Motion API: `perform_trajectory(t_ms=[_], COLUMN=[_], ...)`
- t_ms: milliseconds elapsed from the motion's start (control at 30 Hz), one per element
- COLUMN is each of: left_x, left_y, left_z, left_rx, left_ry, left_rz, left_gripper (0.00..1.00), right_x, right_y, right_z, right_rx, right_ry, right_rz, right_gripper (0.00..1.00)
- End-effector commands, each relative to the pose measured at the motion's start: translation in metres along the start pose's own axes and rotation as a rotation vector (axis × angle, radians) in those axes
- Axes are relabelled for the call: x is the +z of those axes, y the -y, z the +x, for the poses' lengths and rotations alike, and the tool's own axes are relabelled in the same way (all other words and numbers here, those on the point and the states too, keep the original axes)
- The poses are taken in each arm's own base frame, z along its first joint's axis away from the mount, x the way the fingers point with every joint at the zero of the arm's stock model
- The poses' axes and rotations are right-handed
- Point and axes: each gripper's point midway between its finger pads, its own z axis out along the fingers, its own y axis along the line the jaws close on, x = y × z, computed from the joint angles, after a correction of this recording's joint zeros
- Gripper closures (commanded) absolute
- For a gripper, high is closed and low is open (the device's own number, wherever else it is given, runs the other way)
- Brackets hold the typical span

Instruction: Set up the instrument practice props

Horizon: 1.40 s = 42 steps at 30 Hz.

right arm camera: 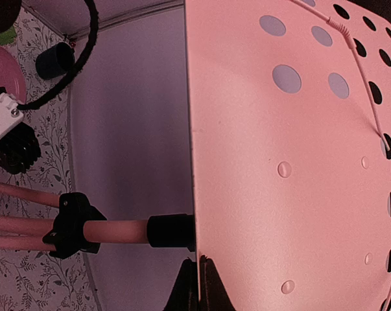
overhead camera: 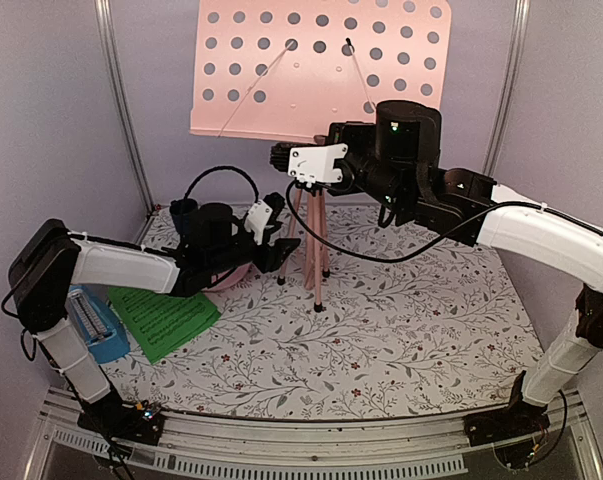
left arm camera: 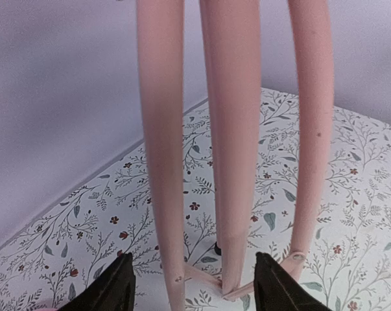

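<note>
Metronome (overhead camera: 94,322), blue, lies flat at the far left, well left of left gripper (overhead camera: 284,248) and beside that arm's elbow. Green sheet music (overhead camera: 167,318) lies flat on the floral table (overhead camera: 401,330) just right of it, under the left forearm and well short of the fingers; can't separate the pages. Dark blue cup (overhead camera: 184,213) sits at the back wall, behind and left of the left wrist. Pink disc (overhead camera: 227,276) is mostly hidden under that wrist. Left gripper is partway up beside the legs of the music stand (overhead camera: 316,150). Wrist view: left gripper (left arm camera: 194,290) released, jaws spread wide, two of the pink legs (left arm camera: 231,162) standing in the gap just ahead of the tips and the third off to the right; can't tell if either finger touches a leg. Stand is upright mid-table on its tripod, with the perforated desk (overhead camera: 321,70) above and behind both grippers. Right gripper (overhead camera: 279,155) is up high at the desk's lower edge. Wrist view: right gripper (right arm camera: 199,285) clenched down to a slit, seemingly pinching the desk (right arm camera: 279,162) by its edge, with the stand's post and black collar (right arm camera: 72,223) just left of the fingers.
</note>
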Motion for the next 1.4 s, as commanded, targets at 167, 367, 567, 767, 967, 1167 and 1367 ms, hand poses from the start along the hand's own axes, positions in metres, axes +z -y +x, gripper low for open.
perform_trajectory(t_ms=[167,367,567,767,967,1167,1367], left_x=[0.000,0.025,0.037,0.043,0.040,0.039,0.035], left_y=[-0.013,-0.023,-0.026,-0.022,-0.020,-0.020,-0.023], left_z=[-0.014,-0.020,-0.017,-0.006,0.000,-0.001,-0.001], left_rx=[0.050,0.075,0.090,0.067,0.031,0.019,0.022], left_ry=[0.056,0.043,0.029,0.011,0.009,0.004,0.007], left_rz=[-0.002,0.002,-0.007,0.012,0.019,0.017,-0.001], left_gripper=[0.42,0.57,0.63,0.75,0.92,1.00,1.00], right_x=[-0.048,-0.043,-0.039,-0.042,-0.044,-0.047,-0.058], right_y=[0.119,0.114,0.112,0.116,0.111,0.109,0.106], right_z=[-0.007,-0.010,-0.012,-0.017,-0.028,-0.038,-0.052], right_rx=[0.238,0.237,0.229,0.242,0.257,0.272,0.279], right_ry=[0.119,0.120,0.123,0.151,0.183,0.207,0.234], right_rz=[0.331,0.325,0.326,0.333,0.320,0.310,0.300], right_gripper=[1.00,0.98,0.98,0.96,0.91,0.69,0.31])
